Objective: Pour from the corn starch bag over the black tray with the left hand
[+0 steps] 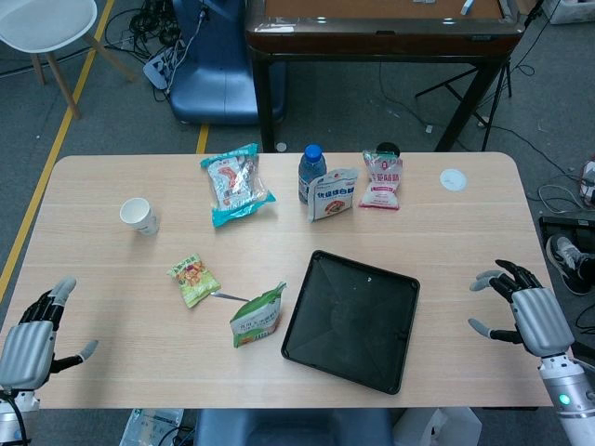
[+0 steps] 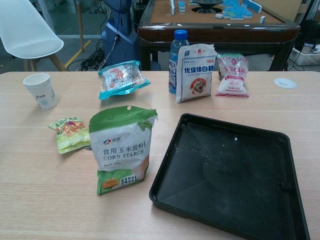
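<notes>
The corn starch bag (image 1: 257,318) (image 2: 121,148) is green and white and stands upright just left of the black tray (image 1: 351,321) (image 2: 230,175). The tray is square, shallow and holds only a few white specks. My left hand (image 1: 35,336) hovers over the table's near left corner, fingers apart, holding nothing, well left of the bag. My right hand (image 1: 521,307) hangs near the right edge with fingers spread and nothing in it. Neither hand shows in the chest view.
A small green snack packet (image 1: 193,279) (image 2: 70,133) lies left of the bag. A paper cup (image 1: 139,216) (image 2: 41,90), a teal packet (image 1: 235,183) (image 2: 120,77), a blue-capped bottle (image 1: 311,171) (image 2: 177,55), a white sugar bag (image 1: 332,193) (image 2: 196,71), a pink-white bag (image 1: 381,179) (image 2: 232,74) and a white lid (image 1: 453,179) (image 2: 285,83) sit further back.
</notes>
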Controlling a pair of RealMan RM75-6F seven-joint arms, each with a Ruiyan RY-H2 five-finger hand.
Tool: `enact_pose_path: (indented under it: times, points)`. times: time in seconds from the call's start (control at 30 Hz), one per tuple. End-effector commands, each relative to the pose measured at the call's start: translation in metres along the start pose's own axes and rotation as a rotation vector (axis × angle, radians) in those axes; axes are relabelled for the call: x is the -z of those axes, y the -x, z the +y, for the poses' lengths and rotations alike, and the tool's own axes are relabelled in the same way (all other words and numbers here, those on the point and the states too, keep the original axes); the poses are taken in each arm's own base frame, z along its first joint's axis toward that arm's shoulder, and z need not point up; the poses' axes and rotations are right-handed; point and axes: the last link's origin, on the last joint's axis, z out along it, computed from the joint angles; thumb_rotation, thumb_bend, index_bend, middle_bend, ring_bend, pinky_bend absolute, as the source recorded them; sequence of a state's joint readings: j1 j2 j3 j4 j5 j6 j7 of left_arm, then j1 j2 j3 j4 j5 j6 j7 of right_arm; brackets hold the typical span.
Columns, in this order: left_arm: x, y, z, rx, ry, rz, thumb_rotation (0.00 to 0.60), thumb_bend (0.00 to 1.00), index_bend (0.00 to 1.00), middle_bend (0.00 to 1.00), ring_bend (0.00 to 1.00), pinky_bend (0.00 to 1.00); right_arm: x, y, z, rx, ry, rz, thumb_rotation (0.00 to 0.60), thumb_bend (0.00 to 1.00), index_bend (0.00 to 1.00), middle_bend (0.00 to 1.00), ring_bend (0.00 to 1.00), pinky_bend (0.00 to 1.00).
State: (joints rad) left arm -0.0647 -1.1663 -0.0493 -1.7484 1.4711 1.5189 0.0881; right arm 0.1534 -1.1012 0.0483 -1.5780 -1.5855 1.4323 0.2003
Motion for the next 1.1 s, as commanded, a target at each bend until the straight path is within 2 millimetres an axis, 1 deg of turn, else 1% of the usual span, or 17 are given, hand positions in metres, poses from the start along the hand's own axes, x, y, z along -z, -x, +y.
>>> enact_pose_path:
  times: [0.03,0.27,0.37,0.6,0.8,0.97,1.1]
  points:
    - [0.0,0.001,-0.001,0.0,-0.003,-0.003,0.6,0.16,0.04,0.08,0.1,0.15,-0.001,0.0,-0.001,-0.002,-0.002,-0.001,0.6,0.1,0.41,0.34,0.15,0.18]
    - [-0.002,0.002,-0.003,0.002,-0.007,-0.009,0.6,0.16,0.04,0.08,0.1,0.15,-0.002,-0.004,-0.001,0.004,0.002,0.013,0.6,0.1,0.41,0.34,0.16,0.18]
    - [-0.004,0.003,-0.003,0.012,-0.004,-0.012,0.6,0.16,0.04,0.08,0.1,0.15,-0.002,-0.01,0.0,0.012,0.006,0.034,0.6,0.1,0.41,0.34,0.15,0.18]
    - [-0.017,0.011,-0.003,0.063,0.04,-0.069,0.6,0.16,0.04,0.08,0.1,0.15,-0.007,-0.028,0.003,0.046,0.018,0.087,0.6,0.1,0.41,0.34,0.15,0.18]
    - [-0.032,0.025,0.01,0.121,0.15,-0.172,0.6,0.16,0.04,0.08,0.1,0.15,-0.012,-0.048,0.006,0.074,0.035,0.148,0.6,0.1,0.41,0.34,0.16,0.18]
    - [-0.042,0.038,0.023,0.15,0.226,-0.245,0.6,0.14,0.03,0.08,0.1,0.15,-0.012,-0.054,0.009,0.083,0.054,0.158,0.6,0.1,0.41,0.34,0.16,0.18]
    - [-0.047,0.055,0.036,0.164,0.272,-0.306,0.6,0.13,0.02,0.08,0.1,0.15,-0.011,-0.054,0.01,0.087,0.065,0.153,0.6,0.1,0.41,0.34,0.16,0.18]
